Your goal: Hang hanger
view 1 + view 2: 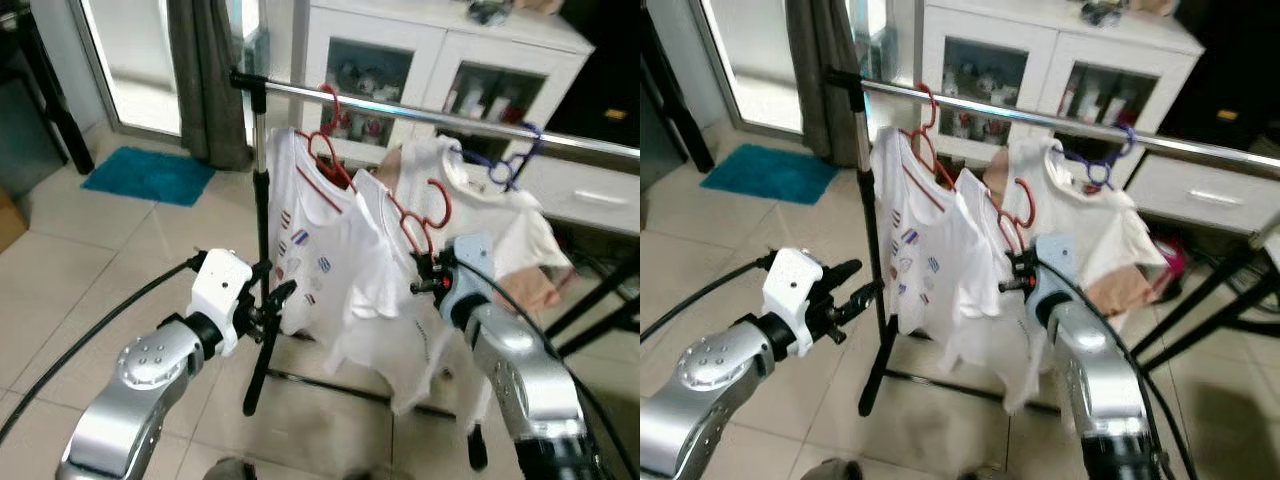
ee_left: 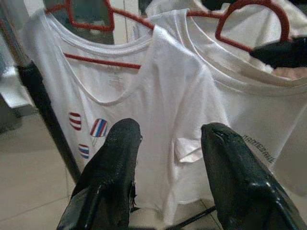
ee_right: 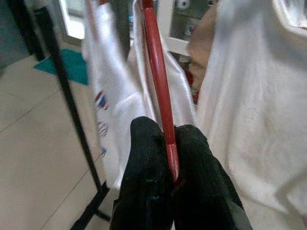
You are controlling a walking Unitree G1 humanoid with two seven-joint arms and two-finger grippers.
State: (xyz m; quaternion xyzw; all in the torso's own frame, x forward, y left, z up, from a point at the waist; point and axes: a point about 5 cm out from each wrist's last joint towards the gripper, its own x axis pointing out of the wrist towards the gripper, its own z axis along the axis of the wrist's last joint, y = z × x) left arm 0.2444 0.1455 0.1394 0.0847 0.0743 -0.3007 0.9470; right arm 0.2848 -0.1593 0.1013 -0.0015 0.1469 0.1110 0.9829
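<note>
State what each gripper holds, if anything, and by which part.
The right gripper is shut on the red hanger carrying a white shirt, pinching its lower bar end. The left gripper is open and holds nothing.

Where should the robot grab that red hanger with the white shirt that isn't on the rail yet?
Probably where the right pincer has it now: the bare lower arm of the red hanger, coming from below. That thin bar fits between the fingers, and it leaves the hook free to reach the rail.
</note>
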